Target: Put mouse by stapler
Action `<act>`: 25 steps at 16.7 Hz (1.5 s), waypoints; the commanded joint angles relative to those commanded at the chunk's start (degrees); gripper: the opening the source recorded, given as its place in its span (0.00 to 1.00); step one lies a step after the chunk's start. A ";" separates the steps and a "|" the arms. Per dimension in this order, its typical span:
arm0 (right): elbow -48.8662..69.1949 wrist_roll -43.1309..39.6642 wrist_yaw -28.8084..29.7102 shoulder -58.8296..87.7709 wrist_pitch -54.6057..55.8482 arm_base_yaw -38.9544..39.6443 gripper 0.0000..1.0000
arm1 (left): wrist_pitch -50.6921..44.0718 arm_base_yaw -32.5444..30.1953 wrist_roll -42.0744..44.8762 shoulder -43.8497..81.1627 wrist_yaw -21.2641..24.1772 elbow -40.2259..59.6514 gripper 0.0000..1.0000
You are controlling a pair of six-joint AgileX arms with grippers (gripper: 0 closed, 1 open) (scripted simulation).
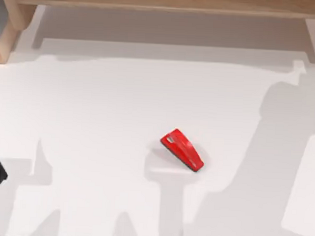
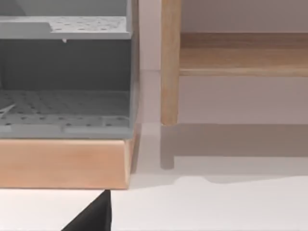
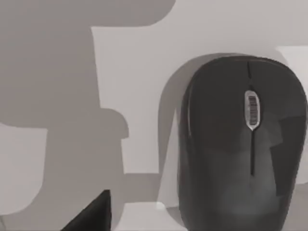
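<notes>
Red stapler mid-table, dark mouse under the right wrist camera, pincer states impossible to tell

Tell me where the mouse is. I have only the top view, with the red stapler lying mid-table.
Observer: The right wrist view has the mouse close beneath the camera, scroll wheel up, apparently resting on the white table.
Operator: Report what the left wrist view faces.
Observer: A wooden shelf base carrying a grey perforated tray, with a wooden post beside it.
</notes>
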 joint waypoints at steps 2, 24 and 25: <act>-1.39 -0.12 -0.03 -0.15 1.18 -0.08 1.00 | 0.00 0.00 0.00 0.00 0.00 0.00 1.00; -4.46 0.23 0.02 0.73 5.40 0.33 0.10 | 0.00 0.00 0.00 0.00 0.00 0.00 1.00; -4.46 0.23 0.02 0.73 5.40 0.33 0.02 | 0.00 0.00 0.00 0.00 0.00 0.00 1.00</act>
